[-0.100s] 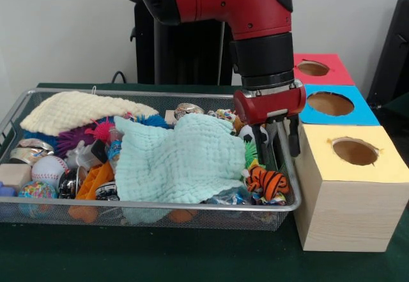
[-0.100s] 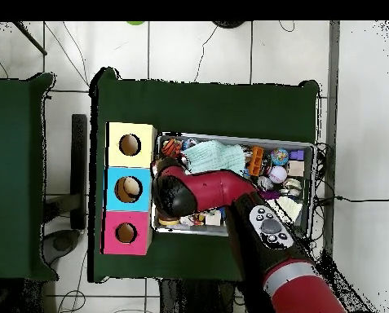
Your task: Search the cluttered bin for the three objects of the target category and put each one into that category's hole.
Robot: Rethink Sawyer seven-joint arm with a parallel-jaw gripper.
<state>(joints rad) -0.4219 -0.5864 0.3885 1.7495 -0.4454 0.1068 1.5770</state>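
Jaws (image 1: 276, 142) hang spread apart, holding nothing, at the right end of the wire bin (image 1: 147, 206) in the front view: one finger dips inside the rim, the other sits outside, just beside the yellow box (image 1: 348, 192). Striped tiger toy (image 1: 267, 181) lies below them in the bin's lower-right corner. No readable writing anywhere. Count: three hole boxes in a row, yellow, blue (image 1: 333, 104), red (image 1: 316, 69), one round hole each; two cloths, mint (image 1: 179, 160) centre, cream (image 1: 80, 110) upper left; one baseball (image 1: 48, 169) at left. Dark green worktop (image 1: 192, 256) underneath.
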